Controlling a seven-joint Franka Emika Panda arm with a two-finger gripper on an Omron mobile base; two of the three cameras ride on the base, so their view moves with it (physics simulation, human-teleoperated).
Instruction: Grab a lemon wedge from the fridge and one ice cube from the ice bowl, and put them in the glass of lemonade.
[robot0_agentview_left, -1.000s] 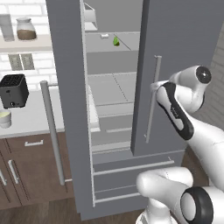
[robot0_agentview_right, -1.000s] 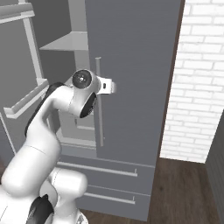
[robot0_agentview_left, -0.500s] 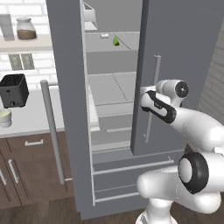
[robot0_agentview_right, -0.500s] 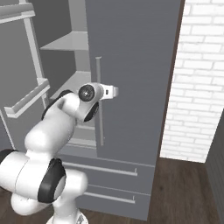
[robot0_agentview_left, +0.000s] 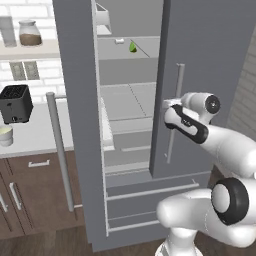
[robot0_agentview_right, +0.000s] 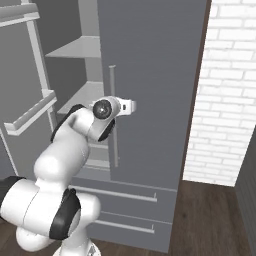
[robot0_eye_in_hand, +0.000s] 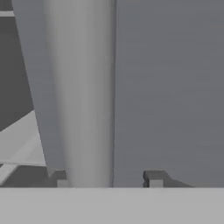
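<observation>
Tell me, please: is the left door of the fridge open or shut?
Open. The fridge's left door is swung outward, so its shelves and the lemon wedge on an upper shelf are visible. The right door looks shut.

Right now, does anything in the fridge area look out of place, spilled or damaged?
Nothing looks spilled or damaged. The fridge has its left door swung wide open, and the lemon wedge lies on an upper shelf. The gripper is at the right door's bar handle, fingers either side of it.

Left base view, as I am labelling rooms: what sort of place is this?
Probably a home kitchen: a tall grey fridge with one door open, a black toaster on a counter, and brown cabinets below.
</observation>
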